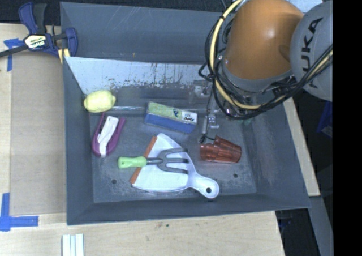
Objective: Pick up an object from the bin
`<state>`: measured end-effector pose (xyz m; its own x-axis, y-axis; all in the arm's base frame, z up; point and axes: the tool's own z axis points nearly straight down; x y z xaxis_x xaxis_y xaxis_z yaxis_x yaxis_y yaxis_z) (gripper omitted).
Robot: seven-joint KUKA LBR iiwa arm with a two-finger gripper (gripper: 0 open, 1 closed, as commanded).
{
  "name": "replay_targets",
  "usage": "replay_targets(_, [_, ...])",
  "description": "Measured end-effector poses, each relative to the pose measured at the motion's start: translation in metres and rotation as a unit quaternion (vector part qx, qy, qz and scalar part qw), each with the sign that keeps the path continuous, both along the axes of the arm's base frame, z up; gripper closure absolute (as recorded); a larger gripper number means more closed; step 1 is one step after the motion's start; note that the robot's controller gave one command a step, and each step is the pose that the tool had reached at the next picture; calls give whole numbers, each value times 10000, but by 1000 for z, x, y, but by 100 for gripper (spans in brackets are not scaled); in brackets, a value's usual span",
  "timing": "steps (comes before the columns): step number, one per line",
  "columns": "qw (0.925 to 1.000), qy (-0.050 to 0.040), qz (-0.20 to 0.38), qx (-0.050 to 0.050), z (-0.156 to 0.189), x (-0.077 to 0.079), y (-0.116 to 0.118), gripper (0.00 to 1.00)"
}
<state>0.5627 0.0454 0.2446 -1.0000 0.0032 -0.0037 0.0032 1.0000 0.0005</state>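
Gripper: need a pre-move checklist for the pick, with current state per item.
1. Gripper over a target: it hangs at the upper left edge of the reddish-brown ribbed piece in the bin's right part. Ok.
2. Target uncovered: nothing lies on the reddish-brown piece. Ok.
3. Nearest neighbour clear: the blue and green box lies apart, to the left. Ok.
4. Other things out of the way: the green-handled fork rests on the white scoop, further left. Ok.
5. Gripper height above the target: cannot tell.
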Motion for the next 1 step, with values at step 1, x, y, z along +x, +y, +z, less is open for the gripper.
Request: replay_targets(1, [10000, 0, 0, 0, 0, 0, 0, 100])
